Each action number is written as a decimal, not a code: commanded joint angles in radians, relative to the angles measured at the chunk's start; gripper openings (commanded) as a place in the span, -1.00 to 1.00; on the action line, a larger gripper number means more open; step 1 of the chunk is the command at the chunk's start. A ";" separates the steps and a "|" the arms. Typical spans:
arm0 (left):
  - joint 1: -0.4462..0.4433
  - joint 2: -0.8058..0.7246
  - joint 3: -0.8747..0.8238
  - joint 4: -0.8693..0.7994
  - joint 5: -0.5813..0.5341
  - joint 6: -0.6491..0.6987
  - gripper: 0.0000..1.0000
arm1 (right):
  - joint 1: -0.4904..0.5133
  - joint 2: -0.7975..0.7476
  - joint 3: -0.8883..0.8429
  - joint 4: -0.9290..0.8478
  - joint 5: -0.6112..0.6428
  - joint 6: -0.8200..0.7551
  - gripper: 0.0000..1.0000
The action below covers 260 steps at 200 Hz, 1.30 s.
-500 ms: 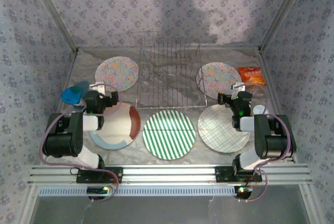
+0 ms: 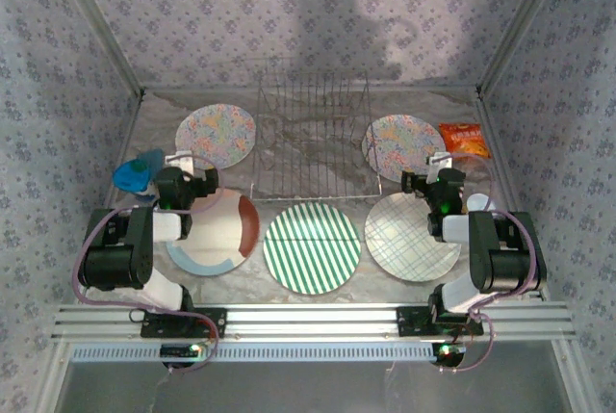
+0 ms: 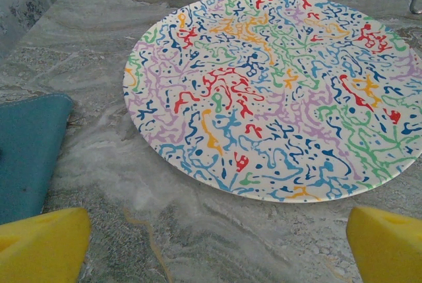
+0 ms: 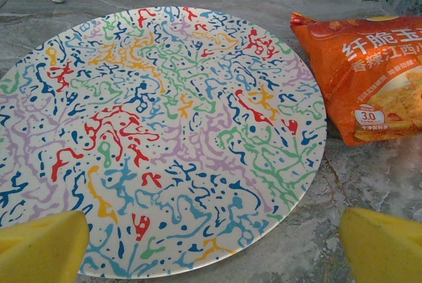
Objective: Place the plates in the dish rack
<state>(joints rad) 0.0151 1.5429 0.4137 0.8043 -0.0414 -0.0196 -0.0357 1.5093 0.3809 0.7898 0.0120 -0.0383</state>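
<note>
At upper centre, the dish rack (image 2: 313, 148) stands empty; all five plates (image 2: 311, 247) lie flat beside and below it. Left gripper (image 3: 214, 247) and right gripper (image 4: 211, 247) are spread wide, holding nothing.

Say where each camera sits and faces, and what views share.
Top external: above, behind bases, looking down on table and dish rack; left arm, right arm show.
Left wrist: wrist-mounted, facing down-forward at left floral plate; left fingers at bottom corners.
Right wrist: same, at right floral plate and snack packet; right fingers at corners.
Shared: top view has both plates.
</note>
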 commanded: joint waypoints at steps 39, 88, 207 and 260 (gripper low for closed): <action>0.002 -0.008 0.005 -0.002 0.009 -0.002 0.98 | 0.002 0.010 0.016 0.003 0.016 0.012 0.99; 0.001 -0.013 0.015 -0.019 0.007 0.000 0.98 | 0.002 0.009 0.014 0.003 0.014 0.012 0.99; -0.107 -0.454 0.711 -1.312 -0.183 -0.244 0.98 | 0.019 -0.485 0.394 -0.808 -0.003 0.098 0.99; -0.063 -0.543 0.769 -1.341 -0.022 -0.450 0.98 | 0.242 -0.380 0.784 -1.061 0.215 0.213 0.99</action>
<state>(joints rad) -0.0830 1.0172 1.1702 -0.4526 -0.1570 -0.3050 0.0845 1.0691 1.0332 -0.0891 0.0711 0.1326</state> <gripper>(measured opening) 0.990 0.994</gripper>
